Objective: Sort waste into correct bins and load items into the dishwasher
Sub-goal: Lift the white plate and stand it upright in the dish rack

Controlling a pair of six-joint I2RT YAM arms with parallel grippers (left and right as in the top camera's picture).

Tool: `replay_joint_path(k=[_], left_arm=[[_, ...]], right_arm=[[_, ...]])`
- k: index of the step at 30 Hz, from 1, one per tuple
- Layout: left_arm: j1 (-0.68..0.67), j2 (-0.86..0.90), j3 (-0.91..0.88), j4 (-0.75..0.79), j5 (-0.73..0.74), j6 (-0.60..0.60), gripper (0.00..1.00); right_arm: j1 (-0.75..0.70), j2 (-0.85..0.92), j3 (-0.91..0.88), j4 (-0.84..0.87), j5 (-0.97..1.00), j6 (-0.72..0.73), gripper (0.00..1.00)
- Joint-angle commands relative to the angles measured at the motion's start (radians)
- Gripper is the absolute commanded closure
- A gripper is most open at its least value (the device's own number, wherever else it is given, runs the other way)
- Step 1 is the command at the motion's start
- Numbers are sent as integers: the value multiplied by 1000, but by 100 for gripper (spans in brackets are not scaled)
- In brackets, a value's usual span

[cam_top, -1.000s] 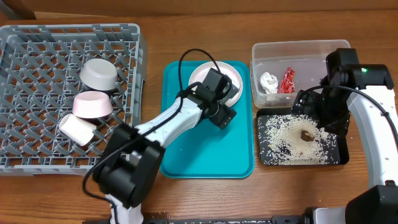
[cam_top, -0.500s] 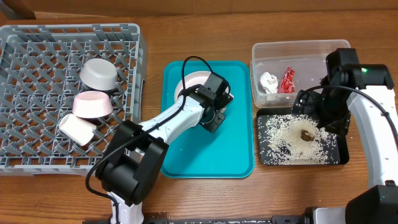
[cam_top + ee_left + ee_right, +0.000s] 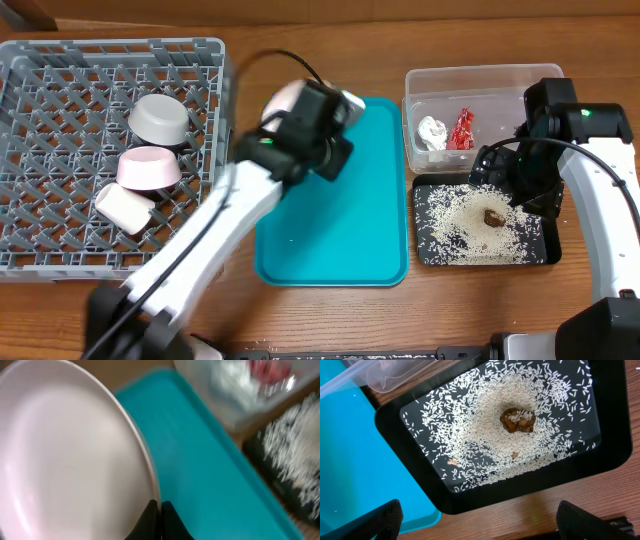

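Note:
My left gripper (image 3: 160, 507) is shut on the rim of the round white plate (image 3: 70, 450). It holds the plate tilted above the teal tray's (image 3: 340, 230) far left corner, where the plate (image 3: 280, 100) shows blurred beside the grey dish rack (image 3: 60, 80). The rack holds a greyish bowl (image 3: 160, 118), a pink cup (image 3: 150, 168) and a white cup (image 3: 125, 207). My right gripper (image 3: 480, 520) hangs open over the black tray (image 3: 615, 435), which carries rice (image 3: 485, 435) and a brown lump (image 3: 518, 419). The clear tub (image 3: 480, 80) holds a tissue (image 3: 432, 132) and a red wrapper (image 3: 461, 128).
The teal tray lies between the rack and the two bins and has nothing on it. The clear tub stands directly behind the black tray (image 3: 545, 245) at the right. Bare wooden table runs along the front edge.
My left gripper closed on the plate's rim, lifted it off the teal tray and carried it up and left towards the rack. The right arm has not moved.

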Motion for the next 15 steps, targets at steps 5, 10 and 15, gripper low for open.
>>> replay_joint_path(k=[5,10,15], left_arm=[[252,-148,27,-23,187,-98,96],[491,-104,27,-37,614,-55,96],[635,-14,27,-40,871,-11,96]], right_arm=[[-2,-27,9,3,10,-2,0],[-2,-27,8,4,10,-6,0],[-2,-27,8,4,10,-6,0]])
